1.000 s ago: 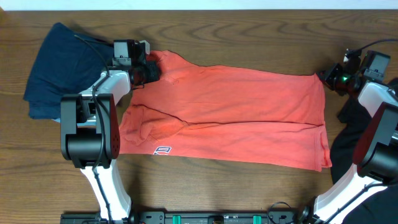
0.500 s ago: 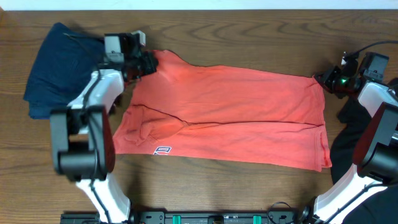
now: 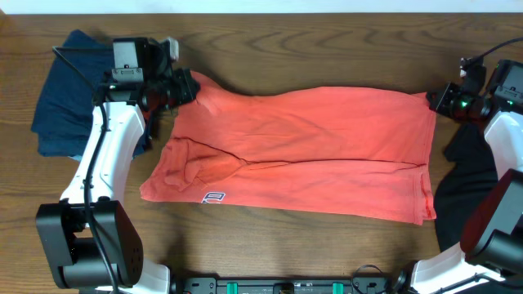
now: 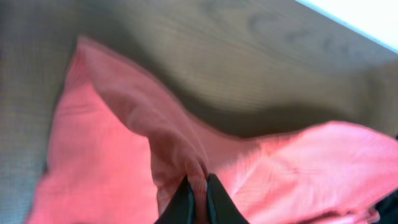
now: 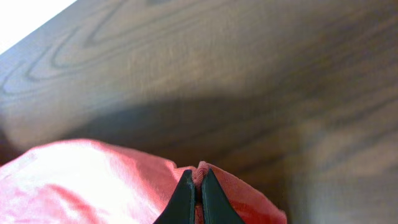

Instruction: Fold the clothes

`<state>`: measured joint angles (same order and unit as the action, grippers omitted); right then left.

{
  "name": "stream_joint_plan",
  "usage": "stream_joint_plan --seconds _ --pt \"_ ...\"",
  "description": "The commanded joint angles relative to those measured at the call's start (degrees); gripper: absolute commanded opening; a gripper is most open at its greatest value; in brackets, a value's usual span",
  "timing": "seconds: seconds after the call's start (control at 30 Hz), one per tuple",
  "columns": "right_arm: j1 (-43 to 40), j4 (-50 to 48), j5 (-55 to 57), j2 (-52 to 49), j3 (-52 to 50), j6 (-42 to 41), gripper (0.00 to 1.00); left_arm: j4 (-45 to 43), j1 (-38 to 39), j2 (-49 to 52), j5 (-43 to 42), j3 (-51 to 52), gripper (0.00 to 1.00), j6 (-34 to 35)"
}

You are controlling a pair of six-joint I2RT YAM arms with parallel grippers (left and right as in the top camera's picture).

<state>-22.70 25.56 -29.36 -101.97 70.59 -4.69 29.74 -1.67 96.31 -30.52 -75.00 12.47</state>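
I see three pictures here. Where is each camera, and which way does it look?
Overhead: above the table, facing straight down at the coral-red T-shirt; left gripper and right gripper show.
Left wrist: behind the left gripper, facing along its shut fingers pinching shirt cloth.
Right wrist: likewise behind the right gripper, fingers pinching a shirt corner.
Shared: every view shows shirt and table.

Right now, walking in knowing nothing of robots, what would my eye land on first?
A big coral-red T-shirt lies spread across the middle of the wooden table. The left gripper and the right gripper each pinch one of its far corners. A navy garment sits beside the left one, a black garment beside the right.
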Motion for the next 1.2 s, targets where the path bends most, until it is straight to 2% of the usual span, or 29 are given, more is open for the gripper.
stream_joint_plan --seconds 0.0,0.13,0.43,0.6,0.8,1.17 --pt "0.0 2.86 0.96 2.03 0.68 2.23 0.01 4.85 -0.31 -1.77 -0.17 -0.35 0.06 0.04" --pt "0.0 8.37 4.02 2.82 0.68 1.97 0.01 13.86 -0.37 -3.91 0.33 -0.35 0.06 -2.56" --pt "-0.61 20.68 10.49 3.1 0.68 1.53 0.01 31.19 -0.42 -11.85 13.09 -0.35 0.06 -2.54" --pt "-1.14 26.84 10.75 3.23 0.68 0.39 0.01 38.36 -0.39 -12.94 16.87 -0.09 0.06 -2.56" --pt "-1.36 34.51 14.64 3.23 0.68 -1.07 0.01 41.48 -0.39 -12.87 17.9 3.85 0.06 -2.54" --pt "-1.36 46.16 31.1 3.23 0.68 -4.2 0.01 45.7 -0.42 -12.85 21.35 6.45 0.06 -2.56"
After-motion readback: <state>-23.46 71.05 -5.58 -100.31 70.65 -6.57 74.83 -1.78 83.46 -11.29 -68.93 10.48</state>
